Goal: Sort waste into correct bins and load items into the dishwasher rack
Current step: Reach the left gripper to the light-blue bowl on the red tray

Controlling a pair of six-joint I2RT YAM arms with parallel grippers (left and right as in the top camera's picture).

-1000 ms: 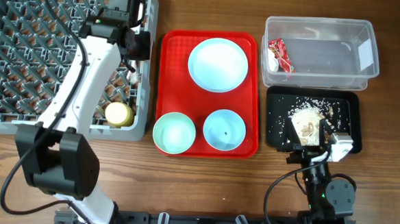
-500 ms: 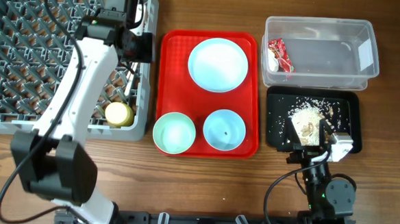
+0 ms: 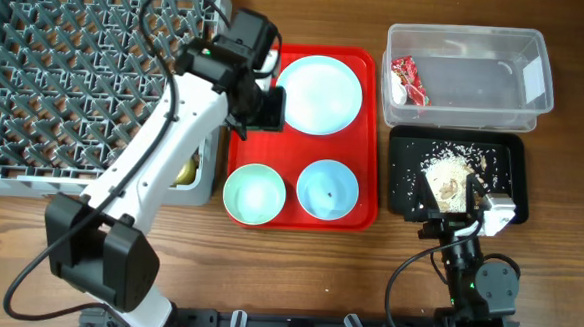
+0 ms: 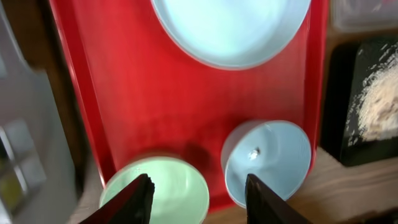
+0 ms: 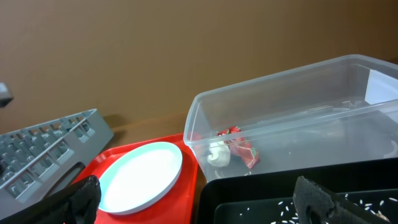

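Hovering spread and empty, the left gripper (image 4: 199, 186) hung over the red tray (image 4: 124, 93), above the green bowl (image 4: 165, 193) and blue bowl (image 4: 270, 155), the plate (image 4: 230, 28) beyond. The right gripper (image 5: 202, 202) stood wide apart over the black tray (image 3: 507, 160) holding food scraps (image 3: 449, 182); the wrapper (image 5: 239, 149) lay in the clear tub (image 5: 280, 81).

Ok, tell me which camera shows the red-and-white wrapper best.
The right wrist view: the wrapper is close and large, its crumpled folds visible through the wall of the clear tub. The overhead view shows it small, from above, at the tub's left end. The left wrist view does not show it.
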